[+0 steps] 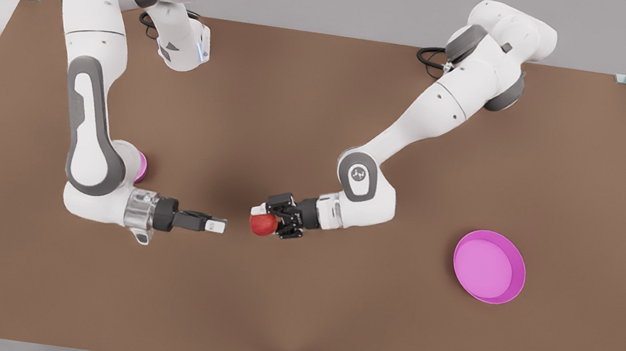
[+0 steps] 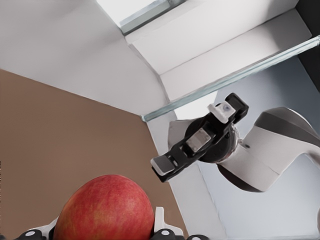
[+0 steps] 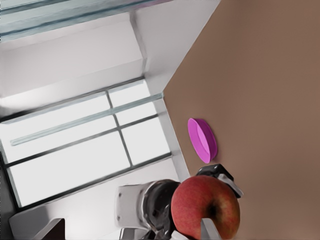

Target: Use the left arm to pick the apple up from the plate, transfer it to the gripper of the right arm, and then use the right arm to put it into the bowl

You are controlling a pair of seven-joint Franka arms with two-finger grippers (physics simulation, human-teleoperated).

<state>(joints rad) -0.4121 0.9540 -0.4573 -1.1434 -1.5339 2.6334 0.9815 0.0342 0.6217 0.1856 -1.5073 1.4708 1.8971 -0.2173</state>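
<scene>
Two arms, two grippers. One apple point(image 1: 261, 225), one plate point(image 1: 489, 266), one bowl point(image 1: 141, 167), one table point(image 1: 275, 99).

Bright even light, soft shadows beneath the arms, pale window glare, no blur

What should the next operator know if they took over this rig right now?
Left gripper: shut on the apple, held above the table's middle, pointing at the other arm.
Right gripper: facing the apple across a gap, not touching it; fingers open.
Plate: empty, on the front view's right.
Bowl: mostly hidden behind the right arm's elbow.
Done: apple picked off the plate.
Left: hand over to the right gripper, then drop into the bowl.
</scene>
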